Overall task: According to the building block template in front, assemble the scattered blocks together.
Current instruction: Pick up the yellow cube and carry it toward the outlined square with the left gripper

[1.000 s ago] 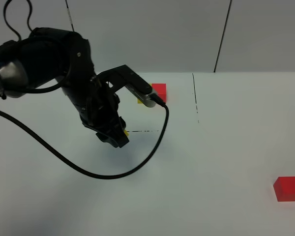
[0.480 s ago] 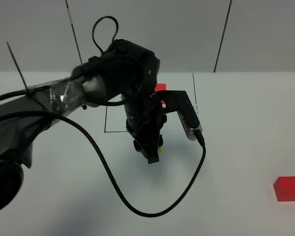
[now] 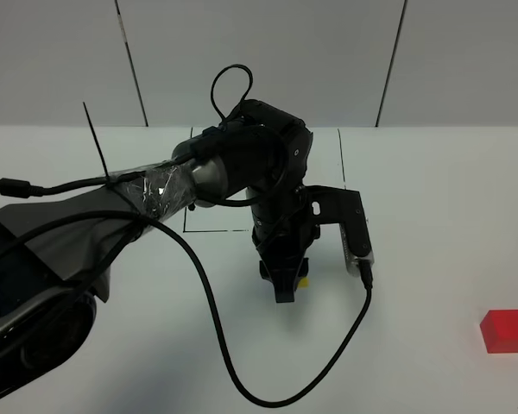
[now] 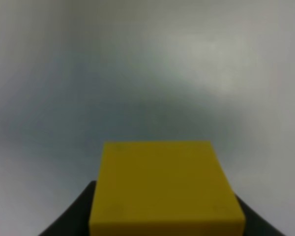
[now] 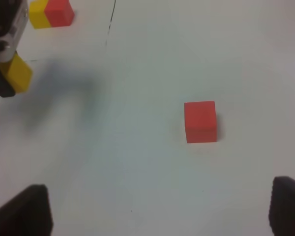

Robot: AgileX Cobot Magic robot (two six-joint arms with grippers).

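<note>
My left gripper [image 3: 287,285] is shut on the yellow cube [image 3: 302,281] and holds it low over the white table, in front of the outlined square. The cube fills the left wrist view [image 4: 164,189] between dark fingers [image 4: 73,219]. The right wrist view also shows it [image 5: 17,73]. The red cube [image 3: 505,331] lies alone at the front right, also seen from the right wrist [image 5: 200,121]. The yellow-red template [image 5: 50,14] sits far back; my left arm hides it in the high view. My right gripper [image 5: 162,211] is open and empty, short of the red cube.
A thin black square outline [image 3: 216,231] is drawn on the table, with one line running back [image 3: 341,164]. My left arm's black cable [image 3: 216,345] loops over the table in front. A grey panelled wall [image 3: 259,60] stands behind.
My left arm has swung right and toward the front with the yellow cube, from left of the template to a spot in front of the square. The red cube has not moved.
</note>
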